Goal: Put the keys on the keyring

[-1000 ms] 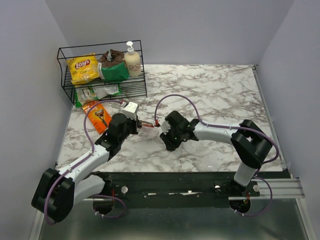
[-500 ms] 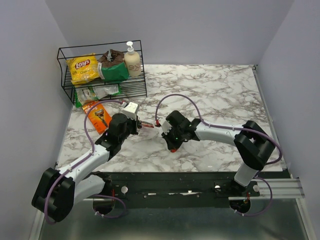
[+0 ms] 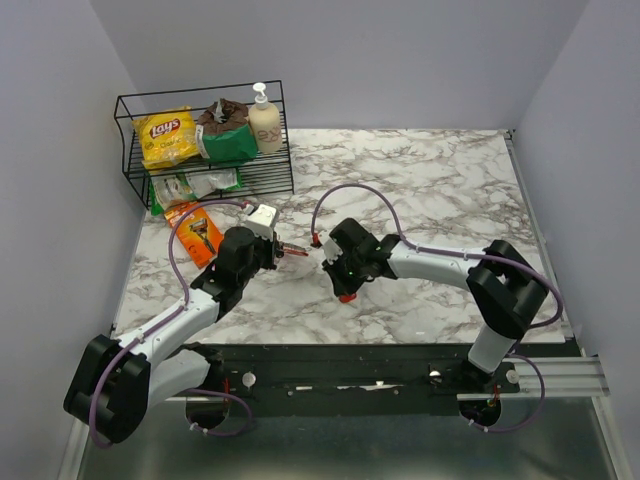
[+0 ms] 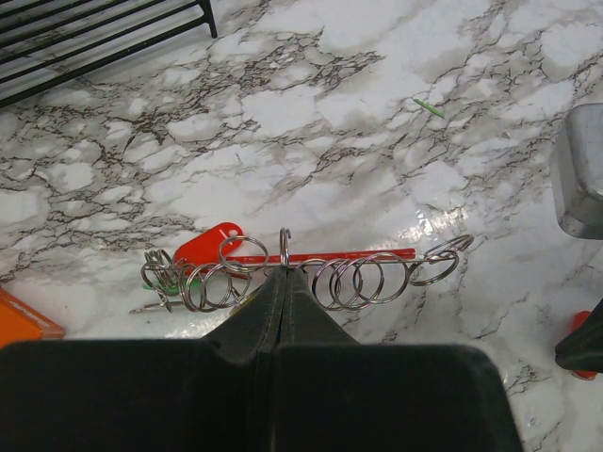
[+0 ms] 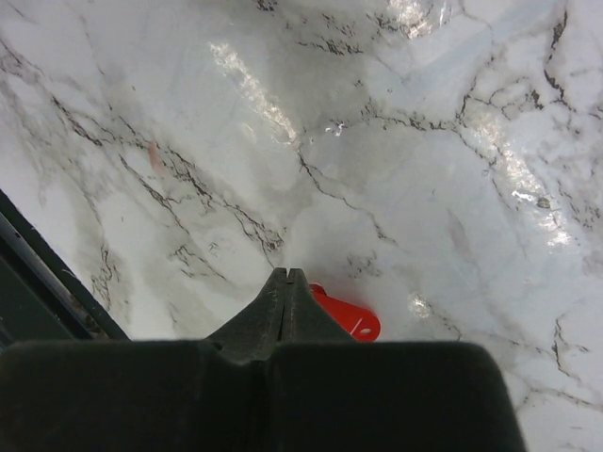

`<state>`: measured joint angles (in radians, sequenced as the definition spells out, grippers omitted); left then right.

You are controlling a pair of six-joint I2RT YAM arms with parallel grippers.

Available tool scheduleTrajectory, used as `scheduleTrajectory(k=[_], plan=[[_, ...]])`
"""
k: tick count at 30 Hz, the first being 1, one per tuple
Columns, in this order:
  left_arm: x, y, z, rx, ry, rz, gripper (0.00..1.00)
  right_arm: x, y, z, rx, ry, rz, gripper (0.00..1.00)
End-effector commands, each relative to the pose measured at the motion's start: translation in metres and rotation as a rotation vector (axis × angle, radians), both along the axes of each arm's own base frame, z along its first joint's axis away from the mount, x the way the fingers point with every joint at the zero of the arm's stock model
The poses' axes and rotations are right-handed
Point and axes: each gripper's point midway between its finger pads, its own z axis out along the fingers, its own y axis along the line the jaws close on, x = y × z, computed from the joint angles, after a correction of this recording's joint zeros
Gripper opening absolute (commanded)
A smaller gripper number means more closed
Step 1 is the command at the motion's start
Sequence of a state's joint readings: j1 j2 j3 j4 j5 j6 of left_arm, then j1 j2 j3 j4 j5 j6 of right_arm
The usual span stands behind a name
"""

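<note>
While both arms hang over the marble table (image 3: 430,190), the left gripper (image 4: 283,275) has its fingers pressed tight together on the keyring (image 4: 377,254). It's pinching it near the middle, so the red bar and its row of silvery rings stick out to either side just past the fingertips. Looks like it's held up off the surface, though I can't swear to that.

On the other arm, the right gripper (image 5: 285,275) is closed up too, and a red-headed key (image 5: 347,317) pokes out right at its tips, a touch to their right. I'd say that key is lying on the table, not held, but the blade is hidden behind the fingers. The two grippers are near each other, not touching.

What worries me: the key is tiny and only its head shows, so if it gets picked up with a shallow grip it could twist or pop out the moment it bumps a ring. The rings look loose on the bar, so a nudge might just swing them away instead of letting the key thread on. And the left hold is a thin pinch mid-bar, so pushing at the far end could lever the whole keyring round in the fingers. Can't spot the other keys for sure.
</note>
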<state>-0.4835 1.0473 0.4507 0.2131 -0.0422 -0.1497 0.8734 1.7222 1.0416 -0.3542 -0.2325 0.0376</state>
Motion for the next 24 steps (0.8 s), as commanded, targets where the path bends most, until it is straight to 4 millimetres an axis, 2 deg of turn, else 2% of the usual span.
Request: scheduleTrajectory(k=[1, 4, 9, 11, 24], plan=[[0.007, -0.004, 0.02, -0.026, -0.05, -0.009, 0.0, -0.005, -0.001, -0.006, -0.026, 0.053, -0.035, 0.02], [0.007, -0.004, 0.02, -0.024, -0.05, -0.01, 0.0, -0.008, 0.0, -0.009, -0.023, 0.078, -0.034, 0.04], [0.006, -0.003, 0.02, -0.024, -0.048, -0.009, 0.0, -0.011, 0.0, -0.008, -0.017, 0.088, -0.03, 0.18], [0.005, -0.003, 0.02, -0.023, -0.05, -0.008, 0.0, -0.011, -0.001, -0.006, -0.015, 0.088, -0.03, 0.2], [0.005, -0.003, 0.019, -0.021, -0.046, -0.008, 0.0, -0.012, -0.01, -0.005, -0.048, 0.077, -0.034, 0.22]])
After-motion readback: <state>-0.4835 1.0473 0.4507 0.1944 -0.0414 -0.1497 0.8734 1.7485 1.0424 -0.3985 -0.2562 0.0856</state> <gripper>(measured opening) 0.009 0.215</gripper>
